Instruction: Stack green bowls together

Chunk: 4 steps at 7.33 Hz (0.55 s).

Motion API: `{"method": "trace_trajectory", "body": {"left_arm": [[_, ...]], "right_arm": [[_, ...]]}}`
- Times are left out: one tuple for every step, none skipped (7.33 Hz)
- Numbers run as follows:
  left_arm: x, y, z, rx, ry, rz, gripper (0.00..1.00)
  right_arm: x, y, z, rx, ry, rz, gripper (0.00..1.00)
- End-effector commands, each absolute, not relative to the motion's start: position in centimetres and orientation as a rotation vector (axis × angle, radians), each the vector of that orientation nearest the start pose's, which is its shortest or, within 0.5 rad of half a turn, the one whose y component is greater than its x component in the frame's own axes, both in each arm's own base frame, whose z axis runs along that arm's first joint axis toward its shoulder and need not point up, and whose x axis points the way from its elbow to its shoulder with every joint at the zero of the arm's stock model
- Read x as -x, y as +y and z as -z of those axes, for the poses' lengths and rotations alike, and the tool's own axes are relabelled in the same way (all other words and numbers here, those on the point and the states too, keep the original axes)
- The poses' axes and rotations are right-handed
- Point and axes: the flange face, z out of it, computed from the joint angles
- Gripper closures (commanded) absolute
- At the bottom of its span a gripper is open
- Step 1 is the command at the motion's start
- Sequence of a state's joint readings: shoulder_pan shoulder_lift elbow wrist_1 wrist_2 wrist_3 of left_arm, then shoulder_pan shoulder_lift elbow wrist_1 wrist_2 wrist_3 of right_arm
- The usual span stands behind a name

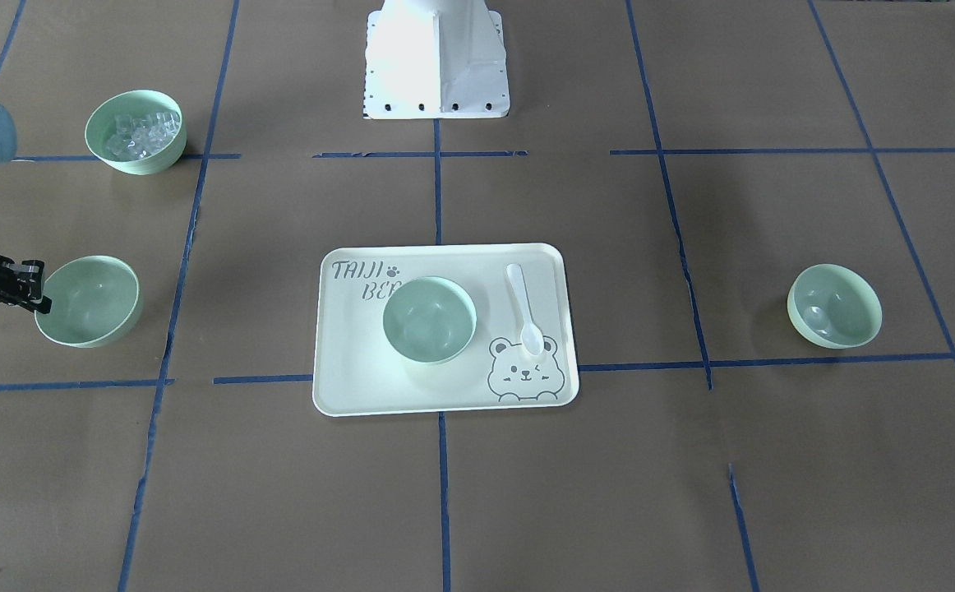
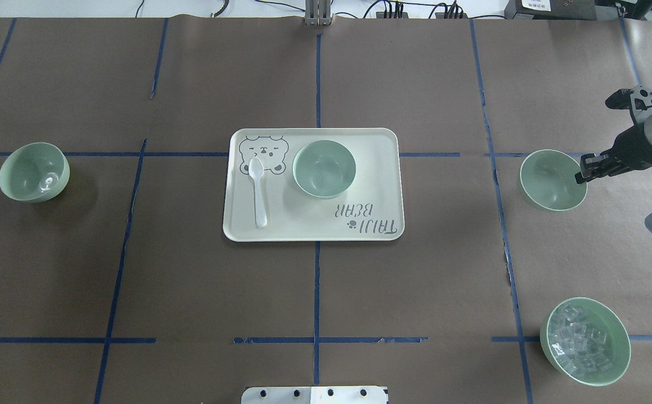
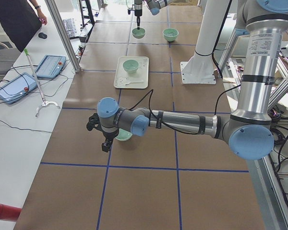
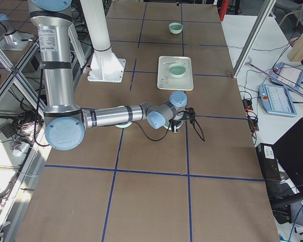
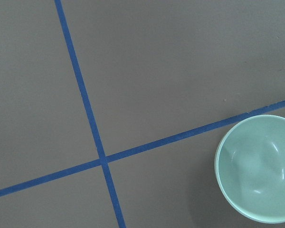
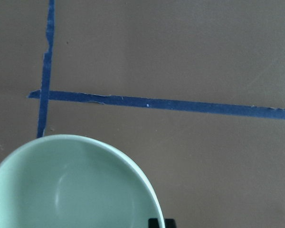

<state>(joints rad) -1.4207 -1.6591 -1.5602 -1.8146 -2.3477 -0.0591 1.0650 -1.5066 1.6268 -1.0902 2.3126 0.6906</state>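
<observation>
On the table (image 1: pixel 280 493), it's all brown paper marked into squares with blue tape (image 1: pixel 437 197). A pale tray (image 1: pixel 362 370) with a bear print sits dead centre. The three green bowls are well apart and none are stacked. The tray bowl (image 1: pixel 429 319) is next to a white spoon (image 1: pixel 524 308). The right bowl (image 1: pixel 87 300) and the left bowl (image 1: pixel 834 305) sit on bare paper out to either side. A fourth bowl full of ice cubes (image 1: pixel 135 131) sits closer to the robot on its right.

The right gripper (image 1: pixel 38 298) is right at the right bowl's rim, and it's pinching it. The left gripper (image 3: pixel 104 141) hangs near the left bowl without touching it, and there's no telling how wide it is.

Room-wise, there's a white pedestal (image 1: pixel 436 62) for the arms and a side bench with teach pendants (image 3: pixel 14 86) and cables. There's also a person in black (image 3: pixel 19 19) and a laptop (image 4: pixel 298 151).
</observation>
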Motion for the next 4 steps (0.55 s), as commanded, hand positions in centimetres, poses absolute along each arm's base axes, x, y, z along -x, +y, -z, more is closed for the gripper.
{"method": "trace_trajectory", "body": {"left_arm": [[-6.9, -56.0, -58.7, -0.147, 0.820, -0.147, 0.00], [-8.6, -55.8, -59.7, -0.137, 0.826, -0.160, 0.00], [-9.2, -55.9, -60.8, -0.132, 0.828, -0.159, 0.00], [-11.7, -55.7, -61.3, -0.119, 0.838, -0.177, 0.00]], "right_arm": [[21.2, -51.4, -50.0, -0.063, -0.977, -0.009, 1.00], [21.7, -52.2, -47.9, -0.055, -1.008, -0.036, 1.00], [22.1, -52.4, -46.8, -0.055, -1.020, -0.050, 1.00], [22.6, -53.1, -45.1, -0.054, -1.041, -0.064, 1.00]]}}
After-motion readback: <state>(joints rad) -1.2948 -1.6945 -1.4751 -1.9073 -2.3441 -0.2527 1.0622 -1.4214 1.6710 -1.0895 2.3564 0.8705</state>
